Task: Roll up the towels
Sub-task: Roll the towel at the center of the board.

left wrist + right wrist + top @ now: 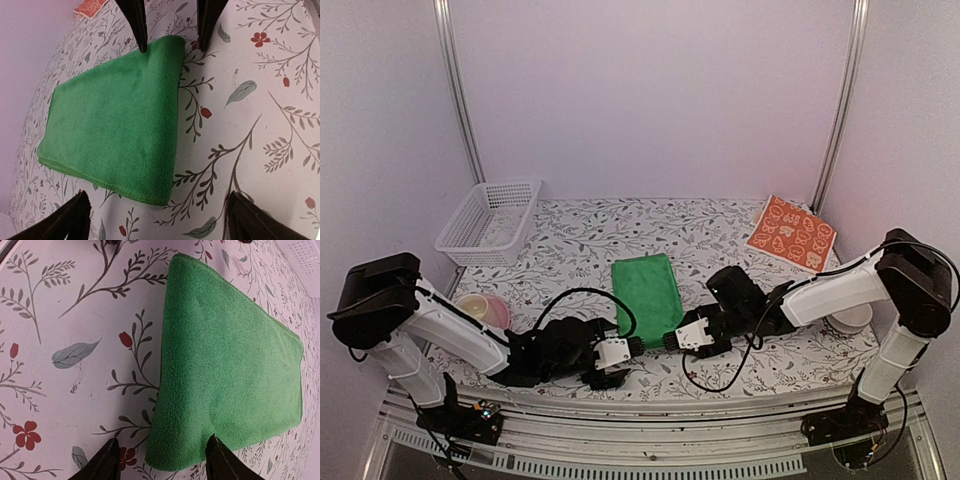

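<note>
The green towel (646, 285) lies folded flat mid-counter (570, 240); the orange towel (791, 233) sits far right. The left fingers (136, 20) gape wide and empty at its near left corner. The right fingers (102, 462), partly open, straddle the near right corner and grip nothing. Pinching unevenly could skew the roll.

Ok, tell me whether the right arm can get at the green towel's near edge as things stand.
Probably yes. The right gripper sits at the green towel, its open jaws straddling one near corner, with the cloth in between. The left gripper straddles the other near corner, apart from it.
</note>
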Robot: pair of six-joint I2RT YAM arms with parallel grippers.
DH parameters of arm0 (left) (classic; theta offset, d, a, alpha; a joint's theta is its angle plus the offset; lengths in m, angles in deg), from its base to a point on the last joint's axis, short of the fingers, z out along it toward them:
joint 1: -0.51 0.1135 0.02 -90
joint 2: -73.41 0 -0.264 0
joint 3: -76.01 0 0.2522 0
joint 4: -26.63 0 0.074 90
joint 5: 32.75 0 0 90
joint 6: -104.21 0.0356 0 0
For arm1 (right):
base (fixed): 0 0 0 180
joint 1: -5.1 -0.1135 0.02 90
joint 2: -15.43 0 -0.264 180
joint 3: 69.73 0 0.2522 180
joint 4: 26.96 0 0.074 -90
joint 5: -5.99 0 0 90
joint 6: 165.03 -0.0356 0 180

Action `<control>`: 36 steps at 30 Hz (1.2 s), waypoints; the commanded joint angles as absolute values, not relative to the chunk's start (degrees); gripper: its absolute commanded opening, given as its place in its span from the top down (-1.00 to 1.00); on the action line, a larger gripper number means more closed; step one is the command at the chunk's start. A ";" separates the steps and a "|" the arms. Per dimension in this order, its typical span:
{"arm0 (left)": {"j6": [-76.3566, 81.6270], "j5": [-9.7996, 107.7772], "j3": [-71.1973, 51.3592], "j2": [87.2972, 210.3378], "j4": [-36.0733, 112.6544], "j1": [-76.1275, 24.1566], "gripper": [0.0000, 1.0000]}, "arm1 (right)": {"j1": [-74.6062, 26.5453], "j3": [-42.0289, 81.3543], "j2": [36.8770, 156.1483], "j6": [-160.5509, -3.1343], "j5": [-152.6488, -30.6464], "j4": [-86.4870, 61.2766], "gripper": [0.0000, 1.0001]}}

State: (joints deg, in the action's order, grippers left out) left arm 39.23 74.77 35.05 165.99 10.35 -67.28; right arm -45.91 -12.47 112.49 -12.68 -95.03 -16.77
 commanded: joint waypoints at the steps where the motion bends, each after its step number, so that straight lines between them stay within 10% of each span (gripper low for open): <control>1: 38.93 75.27 35.77 164.66 8.47 -67.74 -0.90 | -46.90 -11.21 115.64 -14.95 -92.64 -16.77 -0.11; 12: 39.44 74.34 35.82 164.47 9.22 -67.93 -0.90 | -46.93 -7.11 117.13 -17.77 -92.10 -11.74 0.91; 24: 40.23 71.42 35.14 165.92 9.96 -68.30 -0.84 | -45.23 1.83 114.39 -19.67 -109.99 8.85 0.95; 36: 41.07 69.73 31.76 168.82 11.60 -68.06 -0.07 | -39.85 10.13 120.49 -20.05 -118.97 21.82 0.95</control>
